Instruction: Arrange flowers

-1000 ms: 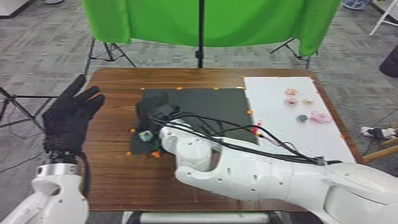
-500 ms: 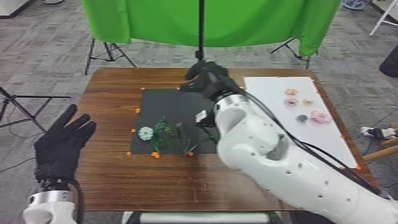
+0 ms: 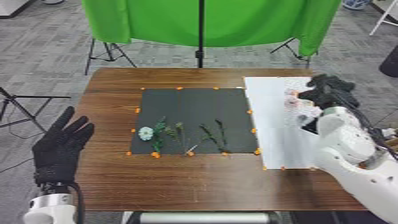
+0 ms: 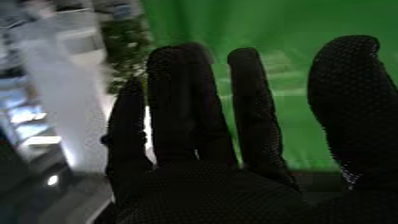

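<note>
left hand (image 3: pixel 57 156): at the left of the frame in the head view, beside the mat and well apart from the flowers – open, fingers straight and pointing up the frame.
right hand (image 3: pixel 331 93): at the upper right, over the outer edge of the sheet. the right wrist view shows it open, fingers straight and thumb standing apart. whether it touches a flower, i cannot tell.
white flower (image 3: pixel 146 133): on the lower left of the mat, just beside a leafy stem (image 3: pixel 160 135).
middle stems (image 3: pixel 179 134): on the mat, right of the leafy stem, near it.
right stems (image 3: pixel 222 136): on the mat's lower right part, their tops up the frame.
pink flowers (image 3: pixel 290 102): on the upper part of the sheet – near the right hand, which may cover others.
mat (image 3: pixel 191 107): black, mid-frame, orange bits (image 3: pixel 179 88) along its edges.
sheet (image 3: pixel 275 142): white, right of the mat.
bench (image 3: pixel 200 185): brown wood, under both.
cloth (image 3: pixel 147 22): green, hanging beyond the bench at the top.
</note>
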{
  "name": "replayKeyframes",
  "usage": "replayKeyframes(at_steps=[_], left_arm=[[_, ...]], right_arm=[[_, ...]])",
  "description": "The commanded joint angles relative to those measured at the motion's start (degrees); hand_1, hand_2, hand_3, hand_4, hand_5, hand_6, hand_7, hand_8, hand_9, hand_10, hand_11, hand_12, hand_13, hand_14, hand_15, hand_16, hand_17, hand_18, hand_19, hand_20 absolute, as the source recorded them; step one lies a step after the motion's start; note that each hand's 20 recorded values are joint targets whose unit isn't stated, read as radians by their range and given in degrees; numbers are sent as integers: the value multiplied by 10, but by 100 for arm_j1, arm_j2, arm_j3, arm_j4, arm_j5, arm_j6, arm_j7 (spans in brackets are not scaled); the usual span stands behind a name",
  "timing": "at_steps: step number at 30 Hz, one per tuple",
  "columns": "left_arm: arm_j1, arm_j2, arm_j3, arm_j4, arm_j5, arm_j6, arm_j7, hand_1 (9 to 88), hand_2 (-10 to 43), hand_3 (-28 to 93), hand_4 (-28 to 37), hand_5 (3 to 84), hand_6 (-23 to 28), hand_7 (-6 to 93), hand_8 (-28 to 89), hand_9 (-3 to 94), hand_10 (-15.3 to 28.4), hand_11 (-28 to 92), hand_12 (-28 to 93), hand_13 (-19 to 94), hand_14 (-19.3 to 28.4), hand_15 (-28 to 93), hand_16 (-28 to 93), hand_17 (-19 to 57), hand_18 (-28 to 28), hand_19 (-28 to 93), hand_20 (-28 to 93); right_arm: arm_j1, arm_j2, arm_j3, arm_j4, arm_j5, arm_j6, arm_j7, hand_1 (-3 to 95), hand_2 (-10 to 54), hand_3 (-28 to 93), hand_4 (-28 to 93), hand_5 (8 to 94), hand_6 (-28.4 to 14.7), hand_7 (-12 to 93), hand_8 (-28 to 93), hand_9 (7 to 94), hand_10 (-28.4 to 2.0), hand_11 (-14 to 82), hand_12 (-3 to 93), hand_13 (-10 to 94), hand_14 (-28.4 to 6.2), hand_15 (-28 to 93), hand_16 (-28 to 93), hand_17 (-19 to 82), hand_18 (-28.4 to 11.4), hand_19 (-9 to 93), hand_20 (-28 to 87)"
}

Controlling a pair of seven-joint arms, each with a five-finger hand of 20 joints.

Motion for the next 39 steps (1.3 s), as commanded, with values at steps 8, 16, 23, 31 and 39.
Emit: replayKeyframes(at_steps=[8,16,23,31,39], left_arm=[[15,-70,28,12,55,91,-161,228,62,839,-263,379,96,92,-80,361,209,281,111,243,282,613,-113,-81,272,578,62],[4,-154,-7,10,86,79,-243,228,62,838,-261,380,96,93,-80,361,210,282,111,242,281,613,-113,-81,272,578,63],[-5,-208,-15,14,90,49,-271,229,62,837,-261,380,96,92,-80,361,210,282,111,242,281,613,-114,-81,272,578,62],[38,-192,-50,-9,91,55,-234,231,62,837,-261,380,97,92,-80,362,210,282,111,242,281,614,-113,-81,272,578,63],[224,16,-155,-104,-38,156,-12,230,61,838,-259,380,97,91,-80,361,210,282,111,242,282,614,-114,-81,272,578,62]], right_arm=[[81,37,-853,641,-339,76,-59,323,-95,808,-283,551,45,206,-157,569,-143,300,159,461,-122,770,128,71,-228,718,473],[293,-33,-1212,806,-384,-49,88,349,-95,813,-283,575,58,209,-162,595,-134,362,168,490,-106,785,145,77,-231,714,478],[623,-108,-1869,1041,-802,288,194,470,-95,698,-283,731,64,196,-64,773,-74,278,290,591,-74,765,196,126,-218,735,473],[544,-200,-1747,896,-1173,782,175,569,-95,612,-283,873,65,185,-5,911,-38,191,384,673,-44,736,264,166,-204,758,465],[1862,-1260,-2554,401,-1152,1074,-630,546,-95,663,-283,883,57,181,4,916,-44,205,391,679,-45,745,270,167,-203,767,469]])
